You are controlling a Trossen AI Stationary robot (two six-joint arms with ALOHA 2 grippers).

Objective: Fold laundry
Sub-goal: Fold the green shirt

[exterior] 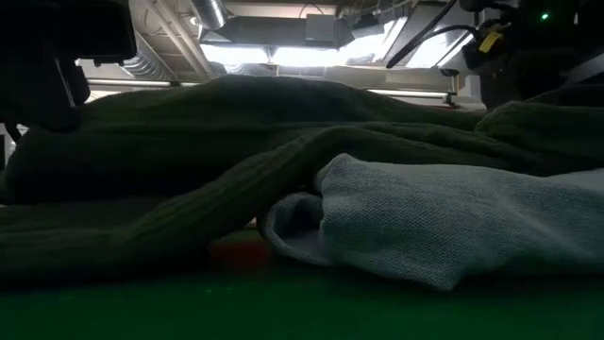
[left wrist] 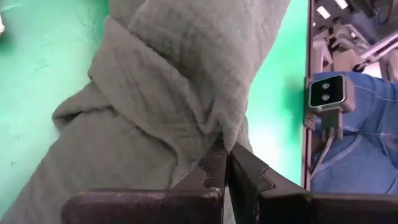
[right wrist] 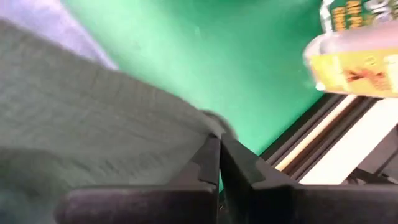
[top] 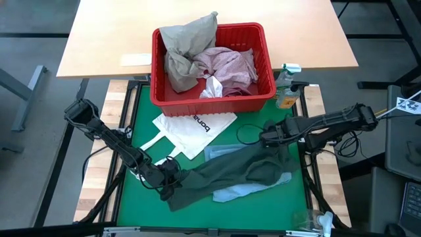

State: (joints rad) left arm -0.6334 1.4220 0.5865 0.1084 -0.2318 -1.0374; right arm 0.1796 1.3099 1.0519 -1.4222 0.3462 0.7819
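In the high view, the left gripper [top: 166, 176] is sitting at the lower left of the frame, its fingers [left wrist: 214, 168] pinching closed on the left end of the dark grey-green garment [top: 227, 172]. That garment is lying stretched across the lower middle of the green mat [top: 138, 125], covering most of a light blue piece [top: 245, 191] that is peeking out along its lower edge. Just above it, left of centre, a white tote bag [top: 191, 130] is lying flat. At the top centre, a red basket [top: 266, 56] is holding a beige-khaki garment [top: 184, 46], a mottled pink one [top: 230, 64] and a small white piece [top: 212, 89]. Right of centre, the right gripper [top: 268, 139] is clamping shut on the garment's upper right edge, as the right wrist view shows. A yellow-labelled bottle [top: 287, 87] is standing beside the basket's right corner.
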